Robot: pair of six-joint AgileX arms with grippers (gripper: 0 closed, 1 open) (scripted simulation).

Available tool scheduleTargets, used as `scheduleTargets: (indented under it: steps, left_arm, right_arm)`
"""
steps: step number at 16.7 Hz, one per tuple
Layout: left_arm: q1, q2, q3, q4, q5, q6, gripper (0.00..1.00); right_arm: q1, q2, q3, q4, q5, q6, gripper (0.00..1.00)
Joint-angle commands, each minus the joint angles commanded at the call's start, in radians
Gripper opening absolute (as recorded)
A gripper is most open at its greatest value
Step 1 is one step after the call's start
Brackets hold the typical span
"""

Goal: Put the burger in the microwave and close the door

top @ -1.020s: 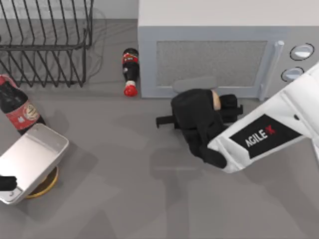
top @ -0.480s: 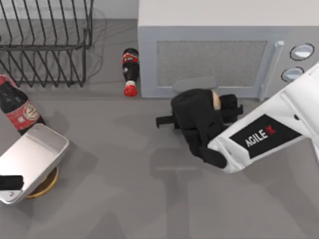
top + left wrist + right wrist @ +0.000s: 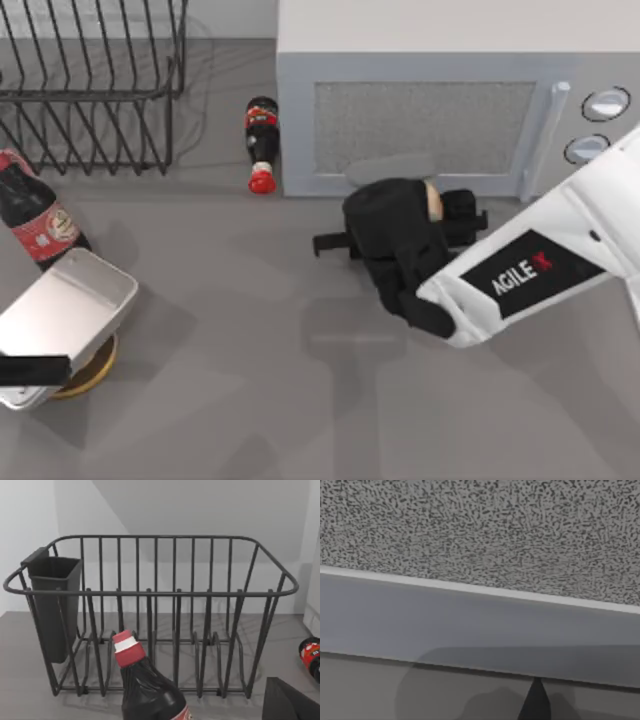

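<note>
**Burger held at the closed microwave door**

The burger (image 3: 433,200) is showing as a small tan sliver at the far edge of the right gripper (image 3: 420,215), just in front of the microwave (image 3: 450,40) and below its speckled window. The black body of the gripper is covering most of the bun; its fingers are not visible, so I cannot tell how wide they are standing or whether they are clamping the burger.

The door (image 3: 420,125) is sitting flush with the front of the microwave, closed, with the vertical pale bar handle (image 3: 545,140) on its right edge and two round white knobs (image 3: 605,103) beyond the handle. In the right wrist view the speckled window (image 3: 480,535) and the grey lower frame of the door (image 3: 470,625) are facing the camera at close range, with a dark fingertip (image 3: 535,705) showing at the lower edge.

The right arm (image 3: 540,265) is reaching in from the right side of the table (image 3: 250,380).

A small cola bottle (image 3: 262,140) is lying just beside the left corner of the microwave. A black wire rack (image 3: 90,80) is standing at the far left, and a larger cola bottle (image 3: 35,215) is lying in front of it.

The left gripper (image 3: 35,370) is moving in from the near left edge, over a pale metal tray that partly covers a flat yellow-brown disc (image 3: 90,372). In the left wrist view the rack (image 3: 150,610) is standing upright behind the red-capped bottle (image 3: 145,685).
</note>
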Motion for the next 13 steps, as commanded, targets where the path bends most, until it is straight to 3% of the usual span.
scheduleTargets:
  steps: [7,10,13]
  left_arm:
    - [0.009,-0.007,0.004,-0.005,0.011,0.001,0.00]
    - [0.086,-0.023,0.028,-0.041,0.099,0.002,0.00]
    - [0.230,-0.039,0.052,-0.096,0.237,-0.002,0.00]
  right_arm:
    - [0.000,0.000,0.000,0.000,0.000,0.000,1.00]
    - [0.000,0.000,0.000,0.000,0.000,0.000,1.00]
    - [0.000,0.000,0.000,0.000,0.000,0.000,1.00]
